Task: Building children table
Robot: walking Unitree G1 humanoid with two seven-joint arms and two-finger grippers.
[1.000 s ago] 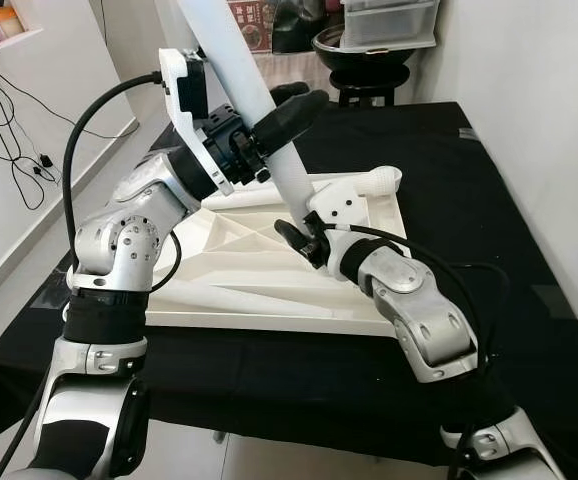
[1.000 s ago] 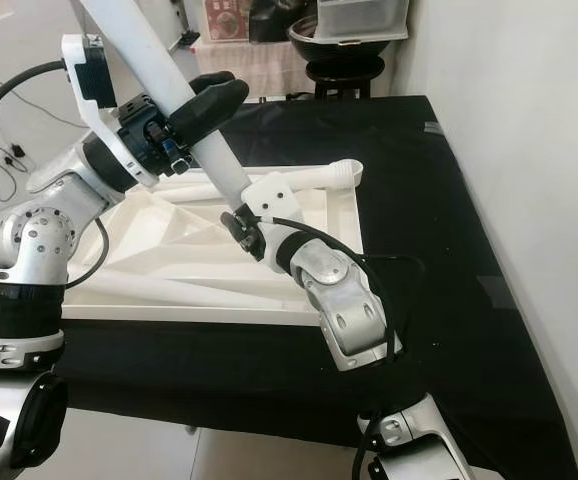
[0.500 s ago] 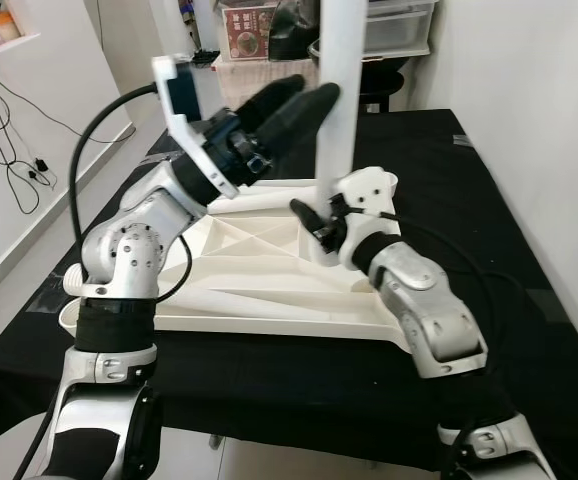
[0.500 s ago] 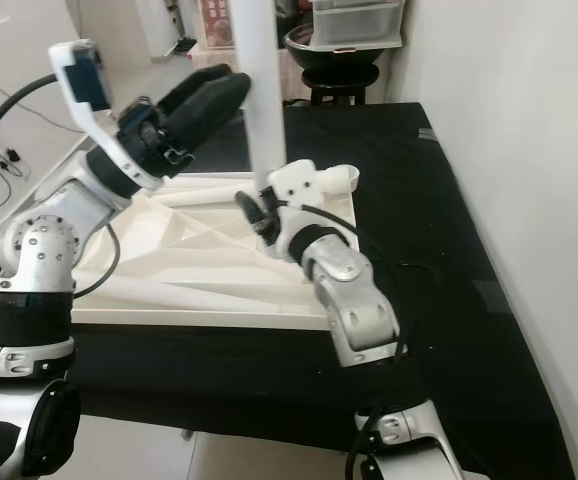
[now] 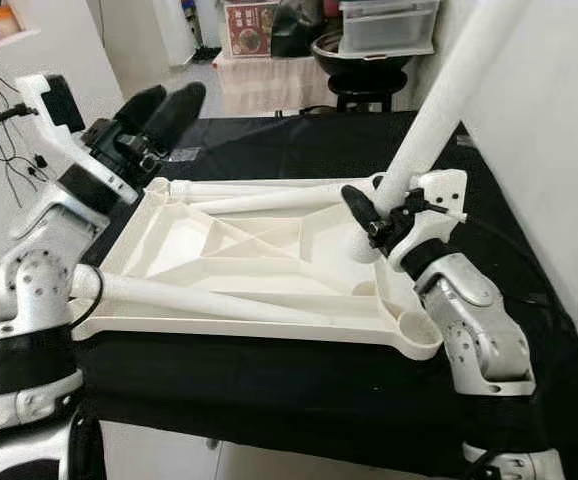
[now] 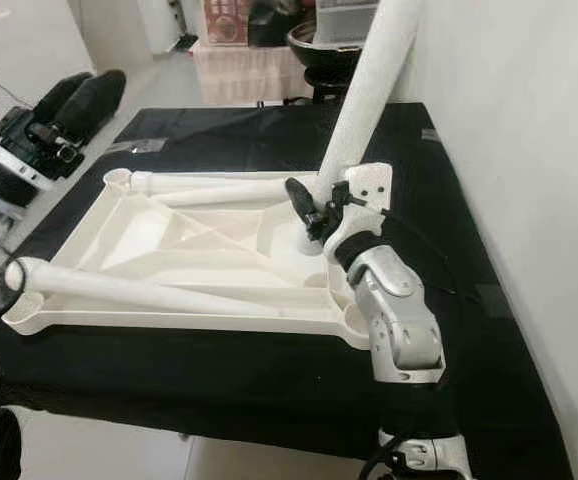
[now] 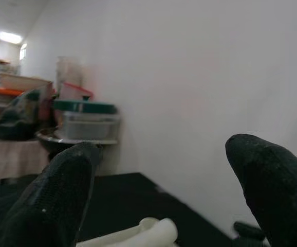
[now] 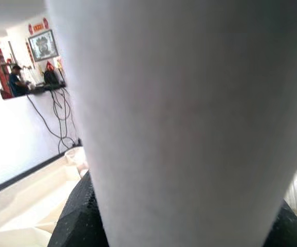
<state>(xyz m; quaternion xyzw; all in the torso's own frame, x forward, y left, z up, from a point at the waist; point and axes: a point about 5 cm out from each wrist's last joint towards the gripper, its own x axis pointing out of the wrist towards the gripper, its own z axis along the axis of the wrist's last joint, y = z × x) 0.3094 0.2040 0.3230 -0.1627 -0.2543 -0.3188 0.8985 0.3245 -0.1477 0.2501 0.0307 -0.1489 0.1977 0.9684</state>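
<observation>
White table leg (image 5: 439, 110): tilted, foot at tabletop's right edge, clenched in right claw (image 5: 374, 222) | upturned white tabletop (image 5: 259, 255): mid-counter, three legs lying across | left claw (image 5: 159, 108): released, over far-left corner | black-clothed counter (image 5: 299, 385)

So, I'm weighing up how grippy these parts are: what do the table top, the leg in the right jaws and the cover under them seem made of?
Table top: looks like moulded plastic, white, faint sheen, ribbed underside. Leg: apparently the same smooth white plastic, a plain tube. Cover: black cloth, matte, draping over the edge. The right gripper clasps the leg.
</observation>
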